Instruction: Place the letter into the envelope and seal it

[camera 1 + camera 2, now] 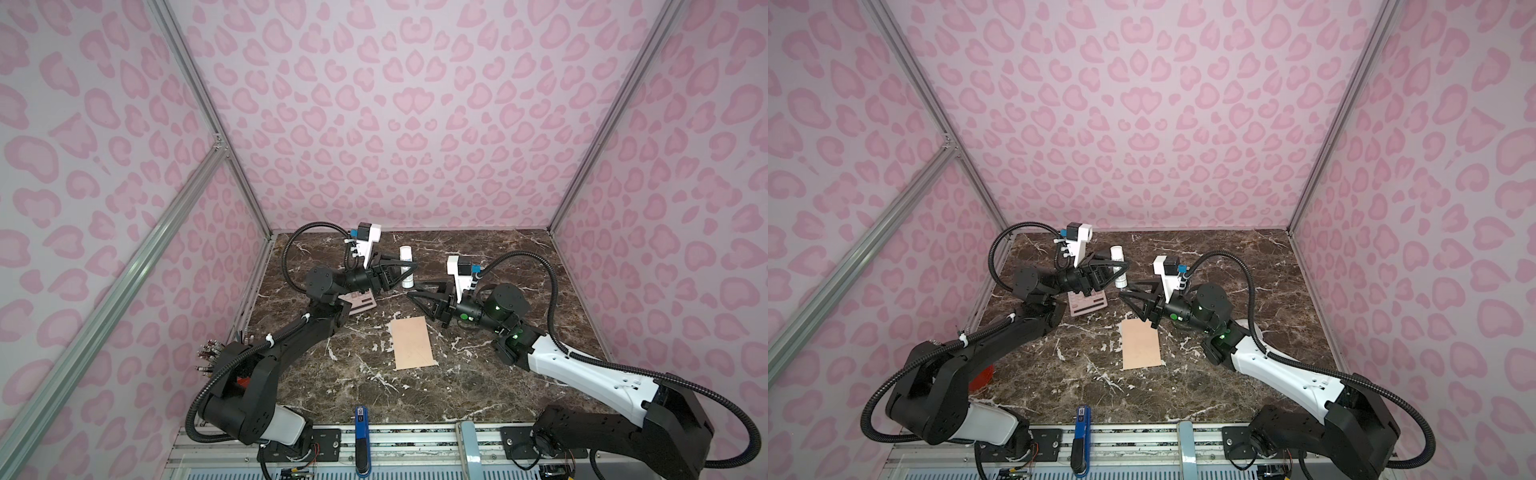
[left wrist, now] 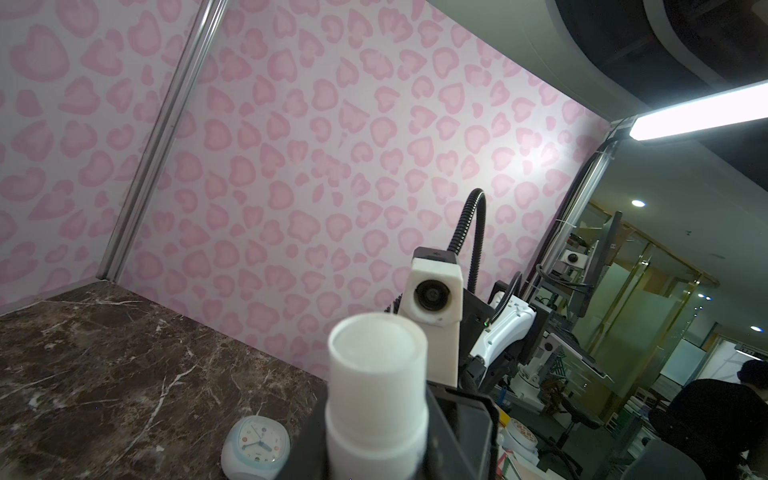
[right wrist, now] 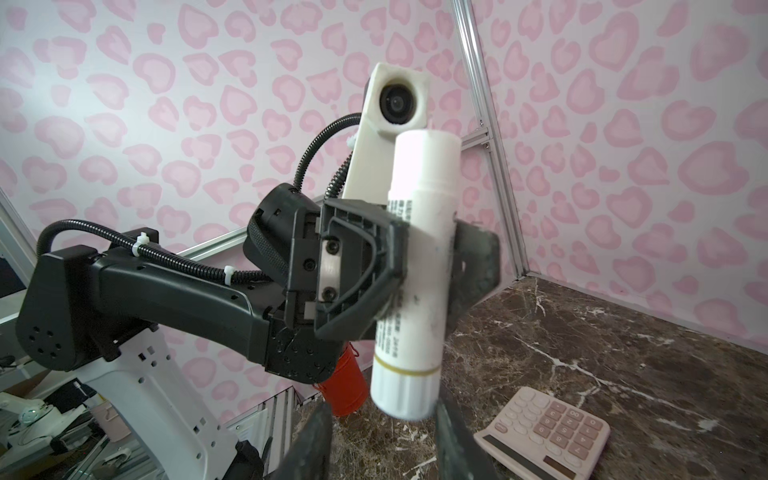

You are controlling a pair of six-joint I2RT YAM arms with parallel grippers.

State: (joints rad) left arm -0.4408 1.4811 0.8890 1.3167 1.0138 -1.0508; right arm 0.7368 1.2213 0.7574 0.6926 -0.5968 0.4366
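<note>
The peach envelope (image 1: 412, 343) (image 1: 1140, 344) lies flat on the marble table near the middle, and no gripper touches it. The letter is not in view. My left gripper (image 1: 405, 272) (image 1: 1120, 272) hangs above the back of the table, shut on a white glue stick (image 1: 406, 266) (image 1: 1119, 266) (image 2: 376, 399) held nearly upright. In the right wrist view its jaws clamp the glue stick (image 3: 415, 270) at mid-length. My right gripper (image 1: 412, 289) (image 1: 1125, 289) (image 3: 382, 405) stands open just under it, one finger on each side of the stick's lower end with gaps showing.
A pink calculator (image 1: 361, 301) (image 3: 544, 432) lies under the left arm at the back left. A small clock (image 2: 255, 446) stands on the table. A red cup (image 1: 982, 376) sits at the left edge. A blue tool (image 1: 360, 419) rests at the front rail.
</note>
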